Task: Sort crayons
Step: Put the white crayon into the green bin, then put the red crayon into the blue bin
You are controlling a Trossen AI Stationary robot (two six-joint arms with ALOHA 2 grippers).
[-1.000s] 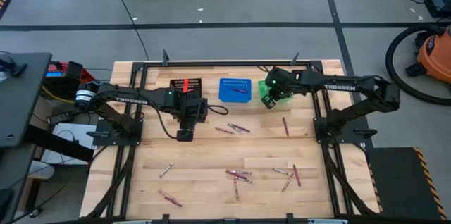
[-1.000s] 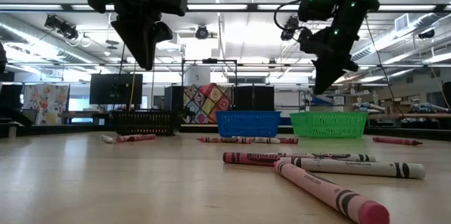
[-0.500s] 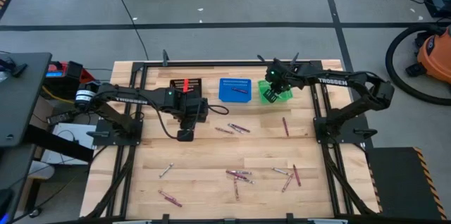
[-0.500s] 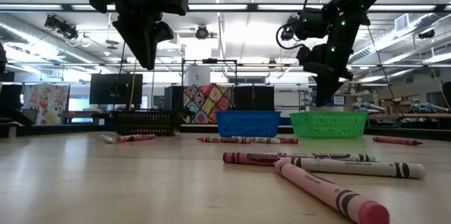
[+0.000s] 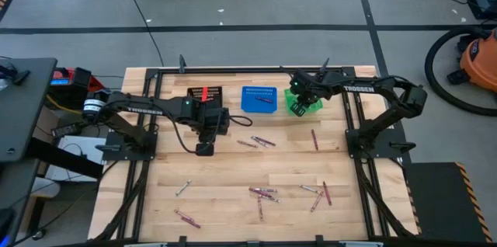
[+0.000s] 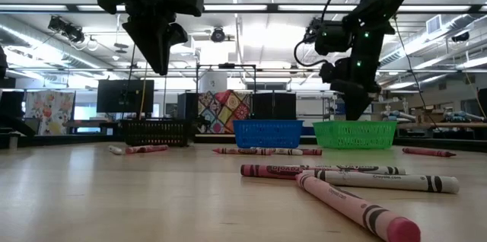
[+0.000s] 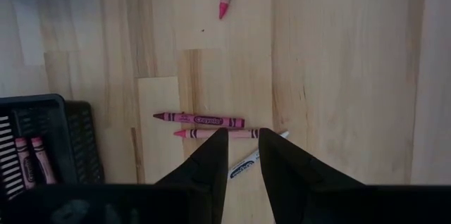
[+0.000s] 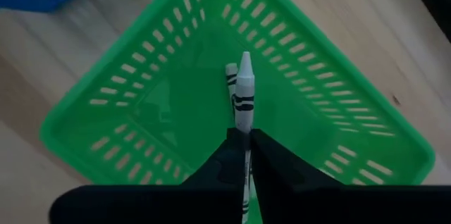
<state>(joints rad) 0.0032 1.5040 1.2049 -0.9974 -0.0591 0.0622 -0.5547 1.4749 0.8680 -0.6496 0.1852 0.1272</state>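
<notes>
Right end effector [image 8: 243, 155], now above green basket [image 8: 141, 122], gripping crayon [image 8: 244, 90]

Three mesh baskets [image 5: 258, 99] stand in a row near the far edge of the surface [image 5: 225, 173], one toward the left, one at the middle, one toward the right. The right gripper [image 8: 244, 150] hangs above the rightmost basket, a crayon [image 8: 244, 90] between its fingers. The left gripper [image 7: 242, 155] hangs just nearer than the leftmost basket, over three crayons lying together. More crayons [image 5: 264, 194] lie scattered toward the near edge, mostly right of centre.
</notes>
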